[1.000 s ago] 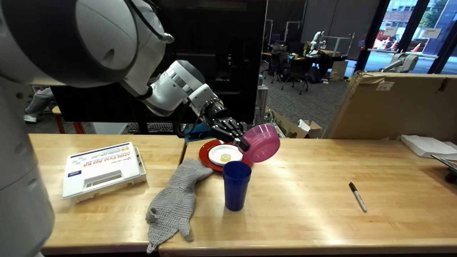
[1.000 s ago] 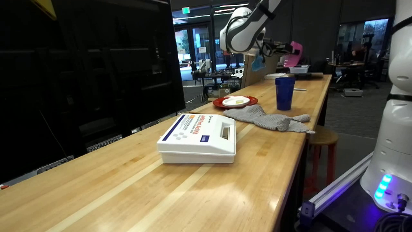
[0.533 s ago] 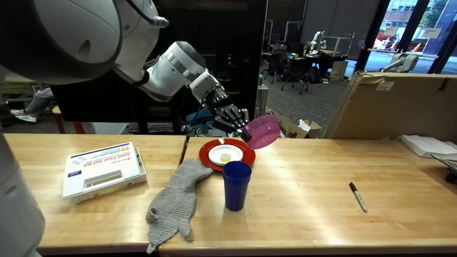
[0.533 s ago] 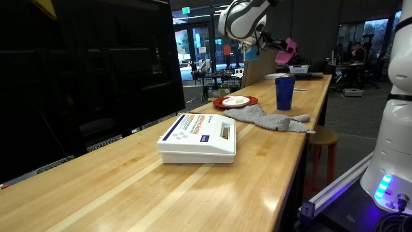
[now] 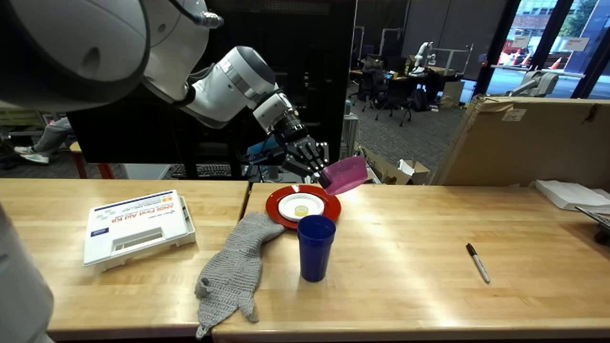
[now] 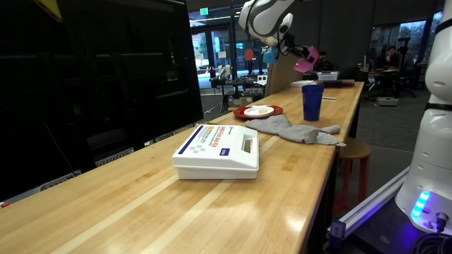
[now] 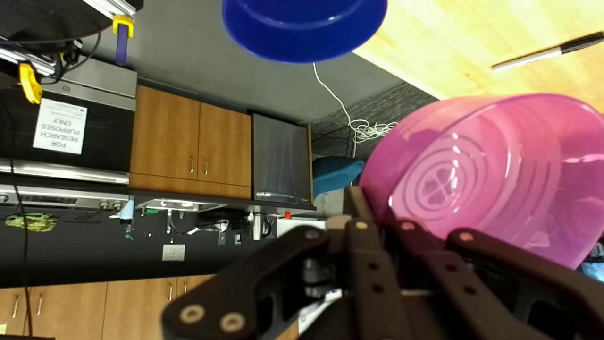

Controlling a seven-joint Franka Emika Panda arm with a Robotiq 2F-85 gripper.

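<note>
Behind the pale wooden surface (image 5: 405, 267) lie grey carpet (image 5: 419, 138) and dark wall panels (image 5: 472, 28) in an exterior view, with daylight in tall windows (image 5: 529, 33) that look onto a street (image 5: 504, 78). A round stool (image 6: 355, 150) with reddish legs stands near the surface in an exterior view, and a green lit sign (image 6: 204, 11) hangs near distant glass doors (image 6: 218, 40). Wooden cupboards (image 7: 165, 132) appear upside down in the wrist view, next to a dark oven front (image 7: 106, 132).

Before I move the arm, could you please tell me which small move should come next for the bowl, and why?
I would probably turn the bowl slowly toward level. The gripper is shut on its rim, the bowl hangs tilted in the air, and in both exterior views a gap shows between it and the cup, so there seems to be room.
</note>
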